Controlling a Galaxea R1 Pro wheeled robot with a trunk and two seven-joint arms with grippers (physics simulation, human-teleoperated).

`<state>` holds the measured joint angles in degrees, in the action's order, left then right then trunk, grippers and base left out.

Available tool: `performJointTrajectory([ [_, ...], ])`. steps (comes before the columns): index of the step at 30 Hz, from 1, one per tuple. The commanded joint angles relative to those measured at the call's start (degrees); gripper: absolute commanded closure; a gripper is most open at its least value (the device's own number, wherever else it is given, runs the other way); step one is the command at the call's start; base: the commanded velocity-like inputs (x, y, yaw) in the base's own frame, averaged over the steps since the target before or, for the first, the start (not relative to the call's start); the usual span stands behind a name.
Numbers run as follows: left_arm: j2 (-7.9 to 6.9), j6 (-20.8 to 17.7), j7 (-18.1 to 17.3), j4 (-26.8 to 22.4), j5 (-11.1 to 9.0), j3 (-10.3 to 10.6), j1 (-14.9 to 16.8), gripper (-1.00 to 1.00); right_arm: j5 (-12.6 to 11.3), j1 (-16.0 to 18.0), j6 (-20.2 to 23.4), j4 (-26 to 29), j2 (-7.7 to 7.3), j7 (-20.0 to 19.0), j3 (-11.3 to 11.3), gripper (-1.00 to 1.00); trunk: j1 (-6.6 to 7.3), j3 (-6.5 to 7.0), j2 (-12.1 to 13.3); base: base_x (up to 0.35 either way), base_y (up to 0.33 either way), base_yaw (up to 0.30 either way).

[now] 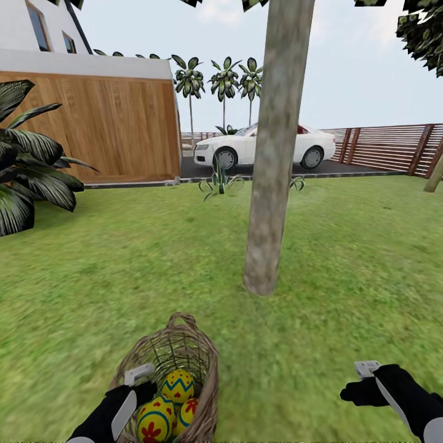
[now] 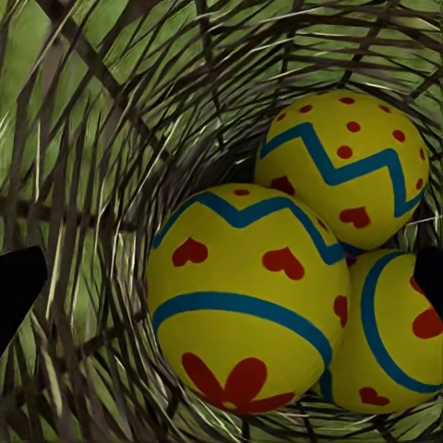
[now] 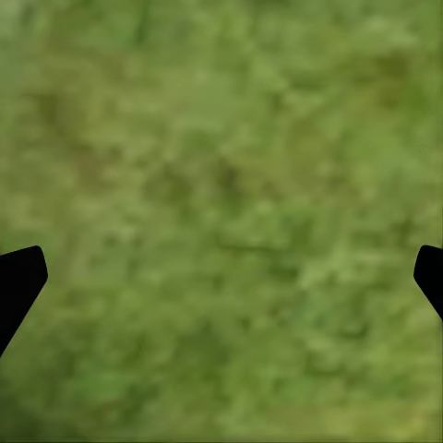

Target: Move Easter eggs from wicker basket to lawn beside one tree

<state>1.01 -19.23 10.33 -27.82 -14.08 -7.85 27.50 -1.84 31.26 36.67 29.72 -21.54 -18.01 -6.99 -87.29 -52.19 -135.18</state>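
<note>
wicker basket (image 1: 184,357) on the lawn (image 1: 344,258) just before the tree (image 1: 271,184) trunk, 3 easter eggs (image 2: 245,295) inside, left pincer (image 1: 143,383) spread apart at the basket mouth above the eggs, right pincer (image 1: 364,384) spread apart over bare grass, white car (image 1: 264,147) beyond

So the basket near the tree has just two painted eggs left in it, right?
Not quite: the basket near the tree holds three painted eggs, not two. The left wrist view, looking down into it, shows all three lying together.
</note>
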Motion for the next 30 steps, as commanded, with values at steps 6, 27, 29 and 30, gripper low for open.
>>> performJointTrajectory([
  [6,0.04,-0.24,0.31,-0.11,-0.6,-0.15,0.01,-1.0,-0.18,0.03,0.24,0.07,-0.01,0.0,-0.39,-1.0,-1.31,-1.14,-2.45,0.0,0.0,0.0],
  [27,0.83,0.33,0.31,0.04,-0.51,-0.24,0.01,-1.0,-0.16,0.03,0.24,0.07,0.15,0.0,-0.44,-1.0,-4.57,-5.21,-8.16,0.0,0.0,0.0],
  [29,0.83,0.33,0.31,0.04,-0.51,-0.24,0.01,-1.0,-0.13,0.03,0.24,0.07,0.17,0.0,-0.45,-1.0,-4.62,-5.65,-8.18,0.0,0.0,0.0],
  [30,0.84,0.33,0.31,0.04,-0.51,-0.24,0.01,-1.0,-0.1,0.03,0.24,0.07,0.18,0.0,-0.46,-1.0,-4.65,-5.87,-8.2,0.0,0.0,0.0],
])
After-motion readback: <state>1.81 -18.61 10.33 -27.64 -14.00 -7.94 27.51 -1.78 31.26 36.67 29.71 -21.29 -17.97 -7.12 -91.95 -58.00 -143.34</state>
